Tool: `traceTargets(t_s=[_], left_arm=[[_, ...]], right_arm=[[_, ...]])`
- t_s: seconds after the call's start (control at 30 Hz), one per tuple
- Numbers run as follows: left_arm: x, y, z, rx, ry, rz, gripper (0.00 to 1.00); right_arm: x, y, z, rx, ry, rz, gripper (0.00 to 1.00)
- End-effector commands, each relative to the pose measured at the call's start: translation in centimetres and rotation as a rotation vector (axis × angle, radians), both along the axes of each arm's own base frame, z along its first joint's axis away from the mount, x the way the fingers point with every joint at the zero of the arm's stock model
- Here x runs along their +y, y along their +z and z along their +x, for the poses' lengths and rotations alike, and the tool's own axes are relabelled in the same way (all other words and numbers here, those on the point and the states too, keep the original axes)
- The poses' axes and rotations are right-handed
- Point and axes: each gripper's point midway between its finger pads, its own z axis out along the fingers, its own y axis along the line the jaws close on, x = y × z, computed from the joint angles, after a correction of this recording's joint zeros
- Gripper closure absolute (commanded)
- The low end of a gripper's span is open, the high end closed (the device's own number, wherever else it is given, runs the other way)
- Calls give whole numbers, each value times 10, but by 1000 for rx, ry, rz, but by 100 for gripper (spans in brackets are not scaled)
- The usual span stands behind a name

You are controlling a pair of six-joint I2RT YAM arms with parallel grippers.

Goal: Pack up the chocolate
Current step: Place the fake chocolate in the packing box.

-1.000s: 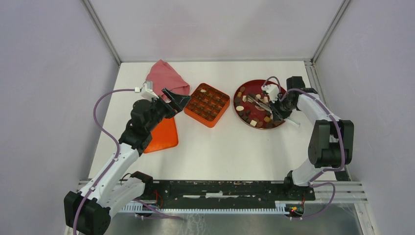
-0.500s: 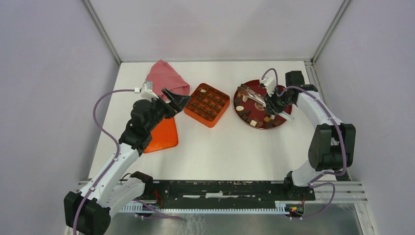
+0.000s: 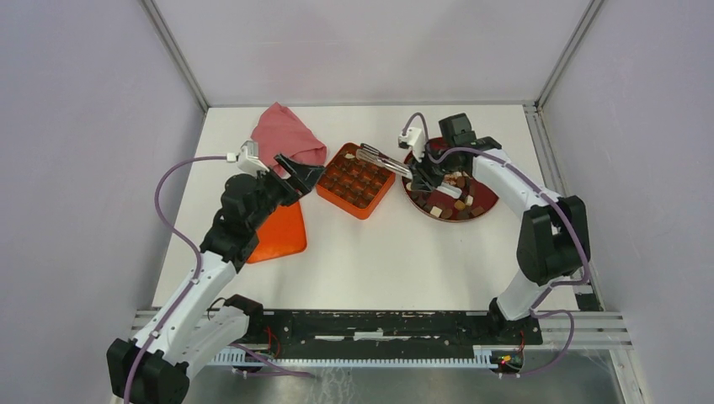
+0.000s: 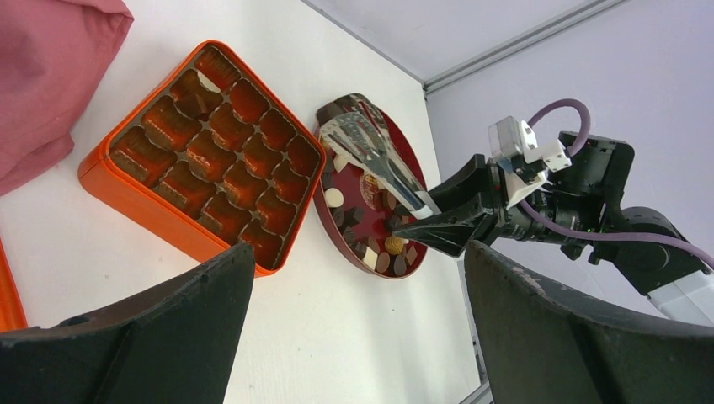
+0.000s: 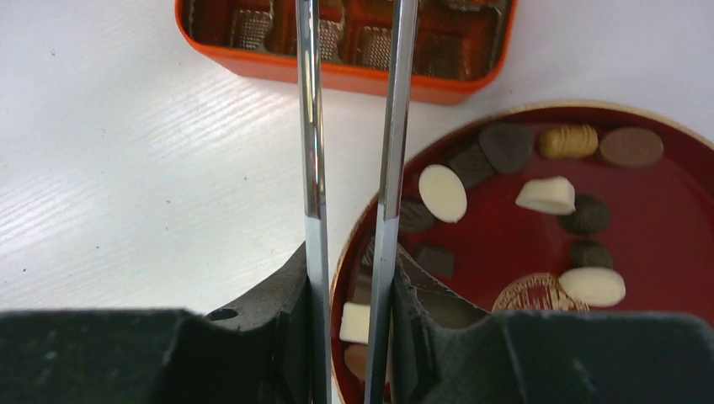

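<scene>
The chocolate (image 3: pixel 446 202) (image 5: pixel 442 192) (image 4: pixel 387 244) lies as several dark, light brown and cream pieces on a dark red plate (image 3: pixel 486 202) (image 5: pixel 657 219). My right gripper (image 3: pixel 425 178) (image 5: pixel 349 261) is shut on metal tongs (image 3: pixel 380 160) (image 5: pixel 310 126) (image 4: pixel 375 156). Their blades reach left from the plate over the orange gridded box (image 3: pixel 383 192) (image 5: pixel 337 74) (image 4: pixel 143 202). The tong tips run out of the right wrist view, so whether they carry a piece is unclear. Beside the box's left corner my left gripper (image 3: pixel 305 172) (image 4: pixel 358 252) hangs open with nothing in it.
A pink cloth (image 3: pixel 288 135) (image 4: pixel 50 76) is bunched at the back left, behind the box. An orange lid (image 3: pixel 282 231) lies flat under my left arm. The enclosure's walls close in the table at the back and both sides.
My right arm has swung left with the tongs, from over the plate's middle to the box's right edge. The left arm has barely moved.
</scene>
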Motion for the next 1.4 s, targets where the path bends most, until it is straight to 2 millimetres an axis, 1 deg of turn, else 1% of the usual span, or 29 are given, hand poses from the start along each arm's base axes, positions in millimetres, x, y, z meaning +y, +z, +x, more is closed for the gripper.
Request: traceTargets(t_s=[0.0,0.2,0.33,0.47,0.53,0.67,0.87,0.93,1.07,1.37], left_arm=[[4,22,-1,-43,26,-25,2],[7,17,-5,-22,33,-15,2],[10,15,-8,-19,42,-9,2],[11,14,-9,-17,46,-13,2],[11,14,-10,-19,48,-12,2],[14,13,-11,-15,57,-5,2],[14,12,-11,-13,60,-4,1],[14,11,-11,-12,59,-3,1],[14,11,-11,-13,58,-3,2],[14,10,-11,-11,60,-1,2]], right_arm=[[33,16,18,-72,50,27,100],[60,6,24,-70,62,-5,100],[75,0,30,-80,64,-31,97],[87,-11,36,-69,52,-64,94],[92,-13,38,-66,46,-68,91],[98,-19,42,-64,31,-87,86],[100,-26,46,-57,26,-110,82],[101,-29,45,-55,28,-118,80],[101,-37,44,-38,30,-133,79],[102,-43,40,-25,40,-145,72]])
